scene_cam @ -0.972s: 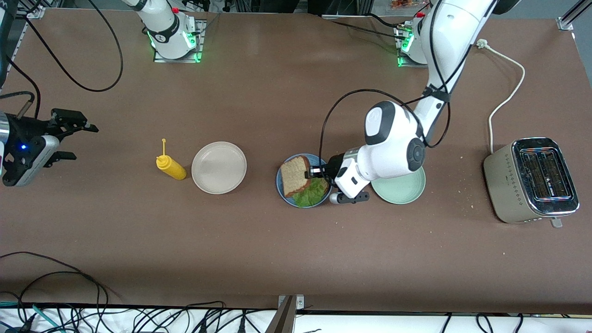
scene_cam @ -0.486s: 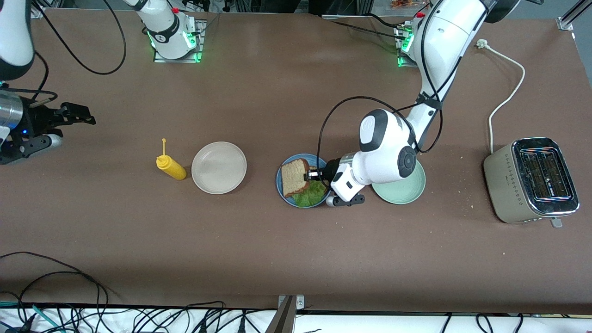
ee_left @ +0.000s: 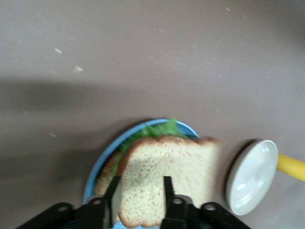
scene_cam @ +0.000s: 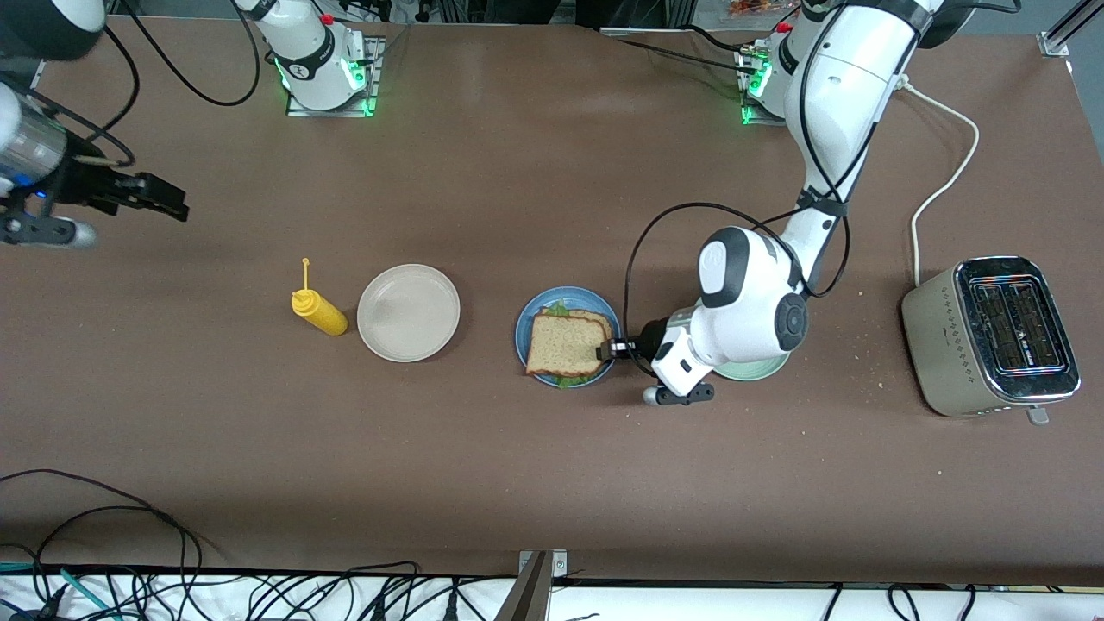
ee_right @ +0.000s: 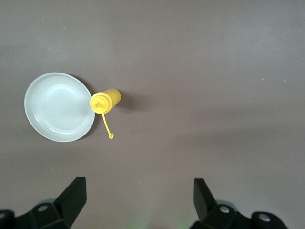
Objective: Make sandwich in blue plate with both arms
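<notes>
Front view, and we see the sandwich (scene_cam: 567,342) lying flat on the blue plate (scene_cam: 527,321), the left gripper (scene_cam: 608,350) with fingers slightly parted astride its top slice's edge, while our right gripper (scene_cam: 147,197) waits wide open, empty, well apart from the plate.

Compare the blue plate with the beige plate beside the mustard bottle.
The blue plate carries the sandwich, bread on top and lettuce peeking out; the beige plate carries nothing. The blue plate looks about the same size. The left end effector is at the blue plate's edge; none is near the beige plate. Both are round, shallow and low-rimmed.
</notes>
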Motion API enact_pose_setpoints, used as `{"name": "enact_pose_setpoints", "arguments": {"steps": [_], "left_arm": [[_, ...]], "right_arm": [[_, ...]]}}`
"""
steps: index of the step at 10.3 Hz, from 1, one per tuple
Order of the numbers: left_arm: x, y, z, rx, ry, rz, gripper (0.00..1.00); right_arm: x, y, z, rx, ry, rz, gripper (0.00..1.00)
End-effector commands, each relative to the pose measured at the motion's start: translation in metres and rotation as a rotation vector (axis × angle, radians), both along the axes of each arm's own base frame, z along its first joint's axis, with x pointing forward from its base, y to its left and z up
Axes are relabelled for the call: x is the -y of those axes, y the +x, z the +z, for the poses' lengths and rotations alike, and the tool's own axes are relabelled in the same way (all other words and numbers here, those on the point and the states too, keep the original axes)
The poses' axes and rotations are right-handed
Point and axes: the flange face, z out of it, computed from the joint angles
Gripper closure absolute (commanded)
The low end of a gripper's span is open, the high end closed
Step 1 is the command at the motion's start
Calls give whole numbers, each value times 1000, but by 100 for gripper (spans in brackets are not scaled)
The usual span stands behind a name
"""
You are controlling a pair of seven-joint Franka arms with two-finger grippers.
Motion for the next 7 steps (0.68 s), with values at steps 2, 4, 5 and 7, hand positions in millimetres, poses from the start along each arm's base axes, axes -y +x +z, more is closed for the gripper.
{"name": "enact_pose_setpoints", "arguments": {"steps": [2, 4, 5, 7], "left_arm": [[-18, 5, 5, 18, -11, -14, 0], [-57, 24, 33, 63, -8, 30, 0], [-90, 33, 69, 105, 15, 40, 0], [-165, 34, 136, 182, 50, 104, 0]], "right_arm": [[11, -10, 42, 98, 37, -35, 0], [19, -8, 60, 134, 49, -8, 0], [29, -4, 58, 122, 57, 54, 0], [38, 1, 51, 114, 125, 103, 0]]}}
